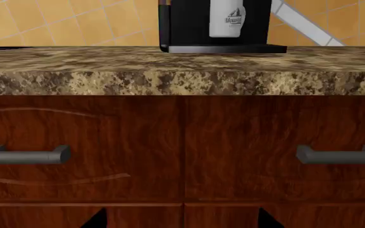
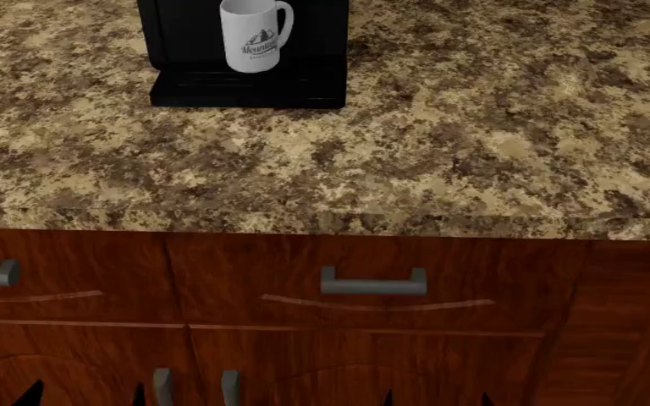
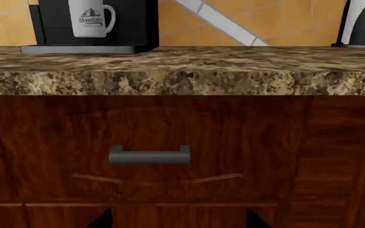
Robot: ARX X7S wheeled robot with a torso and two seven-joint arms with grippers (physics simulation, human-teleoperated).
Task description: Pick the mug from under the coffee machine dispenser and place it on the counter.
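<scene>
The white mug [image 2: 251, 38] with a dark mountain logo stands upright on the drip tray of the black coffee machine dispenser [image 2: 322, 38] at the back left of the granite counter [image 2: 415, 144]. Its handle points right. The mug also shows in the left wrist view [image 1: 225, 19] and the right wrist view [image 3: 89, 19]. My left gripper [image 2: 82, 396] and right gripper [image 2: 438, 399] are low, below the counter's edge, facing the wood cabinet fronts. Only their dark fingertips show, wide apart and empty, in the left wrist view [image 1: 179, 221] and the right wrist view [image 3: 179, 219].
Reddish-brown drawer fronts with grey handles [image 2: 372, 282] fill the space under the counter's front edge [image 3: 182, 83]. A black and white appliance [image 3: 360, 23] stands on the counter far to the right. An orange tiled wall [image 1: 74, 21] is behind the machine.
</scene>
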